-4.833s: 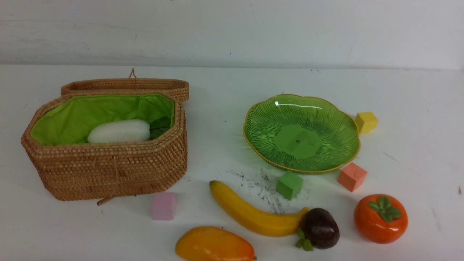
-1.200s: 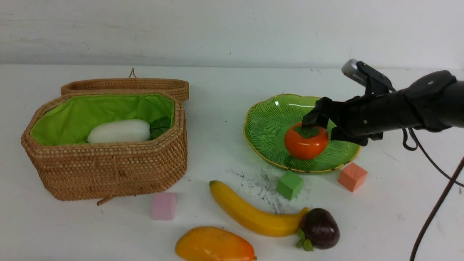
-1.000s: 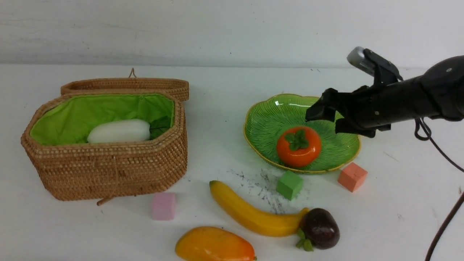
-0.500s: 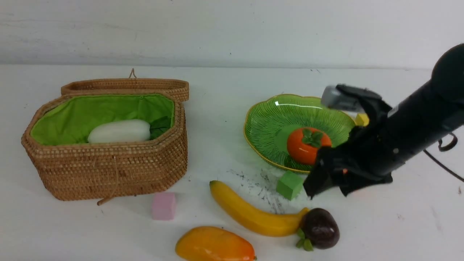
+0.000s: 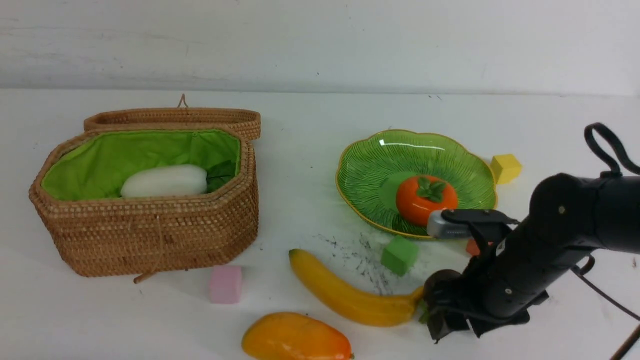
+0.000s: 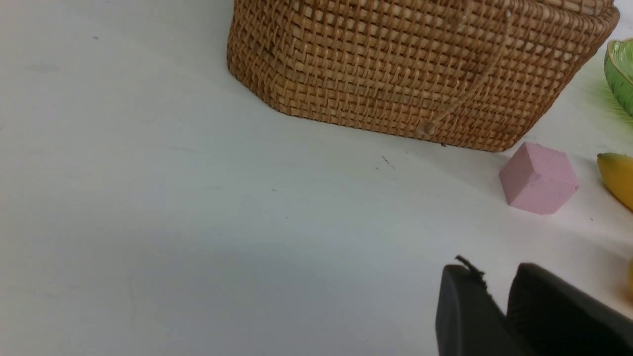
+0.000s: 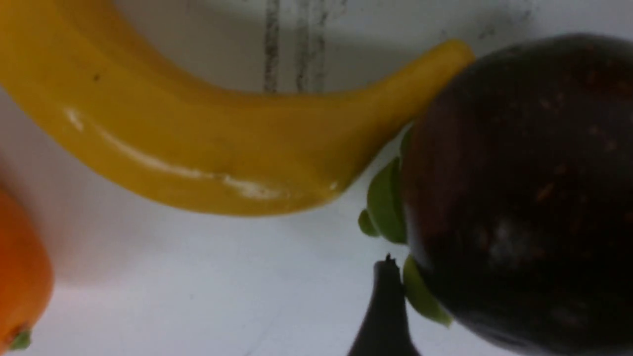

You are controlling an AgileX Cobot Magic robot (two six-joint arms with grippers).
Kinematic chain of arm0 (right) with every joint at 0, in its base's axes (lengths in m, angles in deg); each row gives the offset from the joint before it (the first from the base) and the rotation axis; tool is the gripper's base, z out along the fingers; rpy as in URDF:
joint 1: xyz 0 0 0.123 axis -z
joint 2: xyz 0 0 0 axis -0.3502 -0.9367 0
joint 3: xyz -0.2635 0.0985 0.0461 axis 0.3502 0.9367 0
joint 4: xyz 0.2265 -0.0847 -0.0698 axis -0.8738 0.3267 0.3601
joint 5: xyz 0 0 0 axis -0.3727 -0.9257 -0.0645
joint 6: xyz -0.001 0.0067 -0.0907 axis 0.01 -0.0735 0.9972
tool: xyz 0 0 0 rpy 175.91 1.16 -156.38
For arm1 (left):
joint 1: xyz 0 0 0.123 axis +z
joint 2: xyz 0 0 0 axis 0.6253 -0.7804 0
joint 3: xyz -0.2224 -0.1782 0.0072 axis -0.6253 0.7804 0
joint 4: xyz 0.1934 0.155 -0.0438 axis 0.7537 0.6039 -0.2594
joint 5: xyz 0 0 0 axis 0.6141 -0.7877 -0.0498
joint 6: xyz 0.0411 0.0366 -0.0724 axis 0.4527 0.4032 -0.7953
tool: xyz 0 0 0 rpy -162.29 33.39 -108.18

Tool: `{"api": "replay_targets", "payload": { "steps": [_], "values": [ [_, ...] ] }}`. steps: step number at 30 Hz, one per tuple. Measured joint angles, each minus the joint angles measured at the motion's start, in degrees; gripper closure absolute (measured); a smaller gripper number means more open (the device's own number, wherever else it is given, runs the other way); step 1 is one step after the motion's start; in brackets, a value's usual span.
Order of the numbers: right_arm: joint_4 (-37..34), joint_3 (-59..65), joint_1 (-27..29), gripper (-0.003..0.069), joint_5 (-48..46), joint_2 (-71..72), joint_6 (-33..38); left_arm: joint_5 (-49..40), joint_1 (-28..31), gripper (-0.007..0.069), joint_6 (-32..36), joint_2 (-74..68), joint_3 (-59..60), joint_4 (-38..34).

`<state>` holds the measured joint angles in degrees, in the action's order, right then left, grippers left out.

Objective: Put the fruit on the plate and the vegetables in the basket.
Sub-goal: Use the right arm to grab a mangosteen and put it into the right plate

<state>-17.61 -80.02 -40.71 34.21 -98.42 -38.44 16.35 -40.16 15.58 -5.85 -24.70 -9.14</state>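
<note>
– Orange persimmon (image 5: 426,199) is sitting in the green plate (image 5: 370,160), so that's one fruit done for you. Banana (image 5: 345,295), mango (image 5: 295,342) and the dark purple fruit (image 7: 519,188) are all on the table, short of the plate.

– And the veg?

– White radish (image 5: 165,181) lies in the basket (image 5: 150,235). I can't spot any other veg, but the wicker wall hides the basket floor, so don't quote me.

– What's your right gripper (image 5: 452,320) up to?

– It's down over the purple fruit, which seems to touch the banana's tip. Only one finger (image 7: 385,306) shows, right by the leaves, so I can't tell if you've pinched it. From the front, your arm covers nearly the whole fruit, plus most of an orange cube (image 5: 472,246). Left gripper (image 6: 494,277) hangs low near the pink cube (image 6: 538,179), jaws nearly together, nothing in them.
</note>
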Motion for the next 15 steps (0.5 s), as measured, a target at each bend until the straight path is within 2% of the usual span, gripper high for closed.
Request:
{"api": "replay_targets", "payload": {
  "steps": [4, 7, 11, 15],
  "values": [
    [-0.42, 0.0, 0.0, 0.0268, 0.06, -0.49, 2.17, 0.0, 0.0, 0.049, 0.0, 0.0, 0.0, 0.0],
    [-0.36, 0.0, 0.0, 0.0302, -0.81, -0.07, 1.43, 0.0, 0.0, 0.049, 0.0, 0.0, 0.0, 0.0],
    [0.93, -0.06, 0.0, 0.0262, -3.64, 1.66, 0.51, 0.0, 0.0, 0.049, 0.0, 0.0, 0.0, 0.0],
    [1.7, -1.17, 0.0, 0.0139, -6.61, 4.62, -1.81, 0.0, 0.0, 0.049, 0.0, 0.0, 0.0, 0.0]
  ]
}}
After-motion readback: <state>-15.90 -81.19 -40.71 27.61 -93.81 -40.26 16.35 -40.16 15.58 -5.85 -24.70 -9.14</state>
